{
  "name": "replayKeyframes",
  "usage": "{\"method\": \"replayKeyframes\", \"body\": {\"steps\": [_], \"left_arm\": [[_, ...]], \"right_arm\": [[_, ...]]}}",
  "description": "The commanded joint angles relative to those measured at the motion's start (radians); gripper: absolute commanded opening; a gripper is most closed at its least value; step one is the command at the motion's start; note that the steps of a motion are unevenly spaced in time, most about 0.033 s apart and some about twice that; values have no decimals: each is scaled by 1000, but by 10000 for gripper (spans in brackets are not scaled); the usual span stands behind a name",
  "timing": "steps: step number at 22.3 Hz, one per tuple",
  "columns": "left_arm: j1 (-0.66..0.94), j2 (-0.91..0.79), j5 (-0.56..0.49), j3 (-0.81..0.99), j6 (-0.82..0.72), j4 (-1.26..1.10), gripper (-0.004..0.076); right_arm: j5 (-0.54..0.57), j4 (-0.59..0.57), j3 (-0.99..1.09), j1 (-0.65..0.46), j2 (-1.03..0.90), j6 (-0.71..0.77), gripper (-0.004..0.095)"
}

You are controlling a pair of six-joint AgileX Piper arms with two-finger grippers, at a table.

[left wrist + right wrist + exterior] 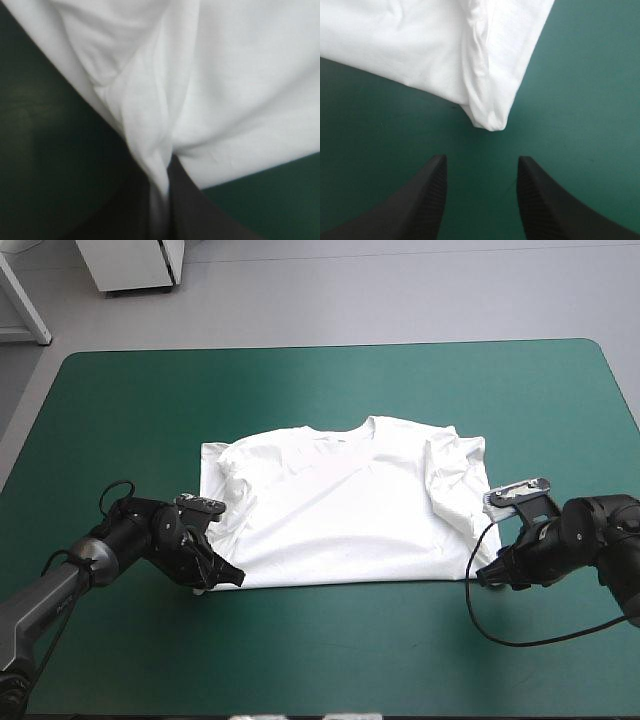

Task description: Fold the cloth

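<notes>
The white T-shirt (340,505) lies spread on the teal-green cover, collar toward the far edge, its sleeves folded inward. My left gripper (228,576) sits at the shirt's near left corner, shut on a pinched ridge of the T-shirt (150,130), which runs down between the black fingers (192,210). My right gripper (490,575) hovers above the cover just off the shirt's near right corner. In the right wrist view it (481,165) stands open, and the shirt's corner (490,117) lies a short way ahead of the fingertips, not touching them.
Bare teal-green cover (330,660) stretches between the shirt's hem and the table's near edge. A wide band of cover (330,385) also lies beyond the collar. A white cabinet (135,265) stands on the floor past the far edge.
</notes>
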Motion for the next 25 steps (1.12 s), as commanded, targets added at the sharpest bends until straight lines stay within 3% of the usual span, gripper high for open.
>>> {"method": "replayKeyframes", "body": {"steps": [1, 8, 16, 18, 23, 25], "left_arm": [[-7, 13, -33, 6, 6, 2, -9], [-7, 13, -19, 6, 6, 2, -9], [-7, 13, 17, 6, 6, 3, -9], [-7, 7, 17, 6, 5, 3, -9], [-7, 7, 32, -13, 3, 6, -9], [-7, 4, 54, -33, 3, 13, -9]], "right_arm": [[-51, -2, -1, 0, 20, -13, 521], [-175, -5, -1, 0, 143, -7, 562], [-202, 23, -1, -2, 349, -13, 545], [-209, 43, -1, -2, 359, -24, 455], [-209, 46, -4, -2, 361, -35, 22], [-189, 46, -14, -2, 359, -35, -16]]}}
